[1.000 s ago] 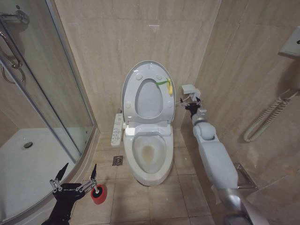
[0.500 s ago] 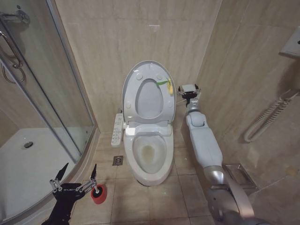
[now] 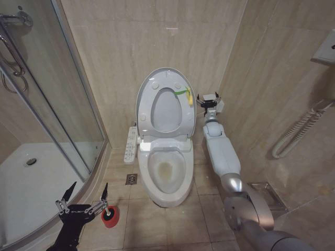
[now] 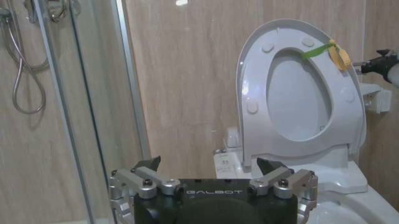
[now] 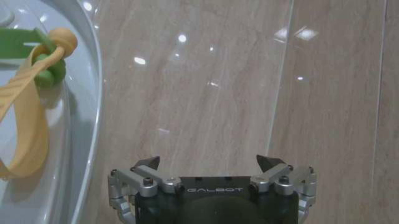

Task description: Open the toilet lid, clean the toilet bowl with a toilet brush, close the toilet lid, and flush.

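- Movement over the last second belongs to the right arm alone: its right gripper (image 3: 209, 101) has drawn in toward the upright lid (image 3: 165, 102), from well off the lid's edge to just beside it at about 3 o'clock of the lid. The forearm now stands steeper, with the elbow swung nearer the toilet.
- Fingers on that gripper are spread and hold nothing; in the right wrist view the right gripper (image 5: 209, 164) faces bare wall tile, with the lid's rim (image 5: 87, 93) close alongside.
- Nothing else has shifted. The lid stands raised against the wall, the seat is up too, and the bowl (image 3: 166, 172) lies open with a yellowish stain in it.
- My reading: opening is done and scrubbing has not begun, since the brush (image 3: 109, 214) sits in its red cup on the floor at about 8 o'clock of the bowl.
- Low at 7 o'clock in the head view, the left gripper (image 3: 82, 194) hangs with fingers released, empty, just beside the brush cup.
- The right wrist view shows what the head view leaves tiny: a green strap (image 5: 28, 39) and a yellow-orange loop (image 5: 28, 116) fixed at the lid's edge.
- From the left wrist camera the left gripper (image 4: 212, 167) faces the seat's underside (image 4: 299, 93) with its small bumper pads, plus the shower glass (image 4: 81, 93) and hose, while the head view alone gives the floor layout.
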Robot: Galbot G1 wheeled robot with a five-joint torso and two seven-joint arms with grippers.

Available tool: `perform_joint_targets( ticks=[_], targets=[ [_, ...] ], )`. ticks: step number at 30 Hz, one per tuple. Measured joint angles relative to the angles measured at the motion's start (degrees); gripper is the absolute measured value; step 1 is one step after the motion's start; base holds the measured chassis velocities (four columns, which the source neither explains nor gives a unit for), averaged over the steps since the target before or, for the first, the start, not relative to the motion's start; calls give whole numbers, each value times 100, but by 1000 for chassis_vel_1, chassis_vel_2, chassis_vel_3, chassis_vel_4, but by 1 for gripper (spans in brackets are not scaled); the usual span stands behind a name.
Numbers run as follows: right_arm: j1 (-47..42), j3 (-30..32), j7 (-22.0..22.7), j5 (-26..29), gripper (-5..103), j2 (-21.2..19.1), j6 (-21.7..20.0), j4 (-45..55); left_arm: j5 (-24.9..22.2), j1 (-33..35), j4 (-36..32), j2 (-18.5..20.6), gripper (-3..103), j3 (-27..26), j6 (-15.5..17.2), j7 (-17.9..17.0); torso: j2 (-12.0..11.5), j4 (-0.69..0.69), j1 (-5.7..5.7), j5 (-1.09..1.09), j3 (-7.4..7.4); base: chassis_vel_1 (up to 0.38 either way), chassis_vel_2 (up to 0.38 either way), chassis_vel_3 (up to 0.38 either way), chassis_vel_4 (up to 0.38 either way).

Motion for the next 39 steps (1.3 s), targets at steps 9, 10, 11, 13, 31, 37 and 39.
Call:
perform_joint_targets(
  ticks=[9,10,11,13,31,37,39],
  targets=[
    [103,64,317,-168,100,123,375,-380,0,0,0,0,100,0,0,0,0,3,0,0,0,0,0,0,0],
    [75,63,316,-128,100,123,379,-340,0,0,0,0,100,0,0,0,0,1,0,0,0,0,0,0,0],
    [75,63,316,-128,100,123,379,-340,0,0,0,0,100,0,0,0,0,1,0,0,0,0,0,0,0],
    [-18,34,293,-31,100,127,354,-162,0,0,0,0,100,0,0,0,0,0,0,1,0,0,0,0,0],
    [-1773,-903,-137,1891,100,-759,-828,2562,0,0,0,0,100,0,0,0,1,1,-1,2,0,0,0,0,0],
    [-1425,-658,-56,1602,100,-804,-697,2213,0,0,0,0,100,0,0,0,1,2,0,1,0,0,0,0,0],
    [-1389,-639,-51,1606,100,-829,-686,2172,0,0,0,0,100,0,0,0,1,0,0,1,0,0,0,0,0]
  ],
)
